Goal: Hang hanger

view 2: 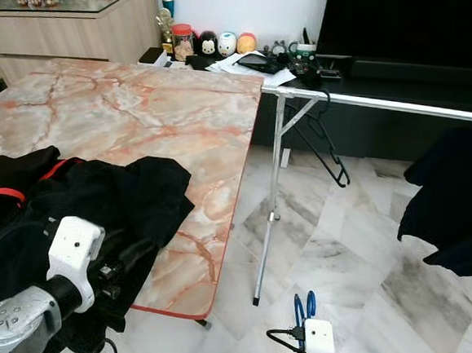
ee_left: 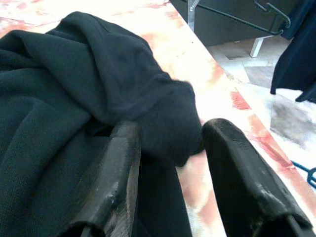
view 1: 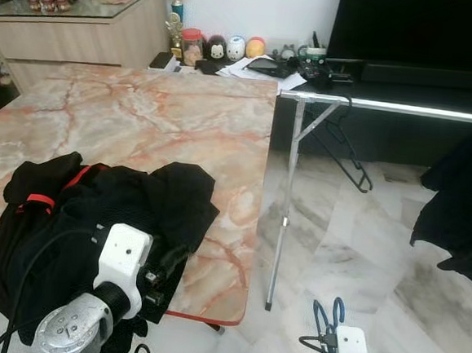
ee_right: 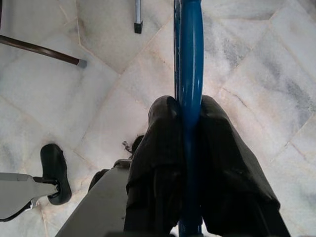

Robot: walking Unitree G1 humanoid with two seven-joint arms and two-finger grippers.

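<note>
A blue hanger (ee_right: 190,59) is clamped between the black fingers of my right gripper (ee_right: 189,106), which is shut on it at about table height over the marble floor; its blue loops (view 1: 328,313) stick up at the lower right. My left gripper (ee_left: 173,133) is open over a black garment (view 1: 111,207) heaped on the marble table (view 1: 167,114), with nothing between its fingers. The silver clothes rail (view 1: 405,110) runs to the right of the table, and a black wire hanger (view 1: 348,157) hangs from it near its left end.
A dark garment (view 1: 462,207) hangs on the rail at the far right. The rack's leg (view 1: 284,221) stands close to the table's right edge. A dark TV bench (view 1: 407,84) and a wooden cabinet (view 1: 75,33) line the back wall, with small items between them.
</note>
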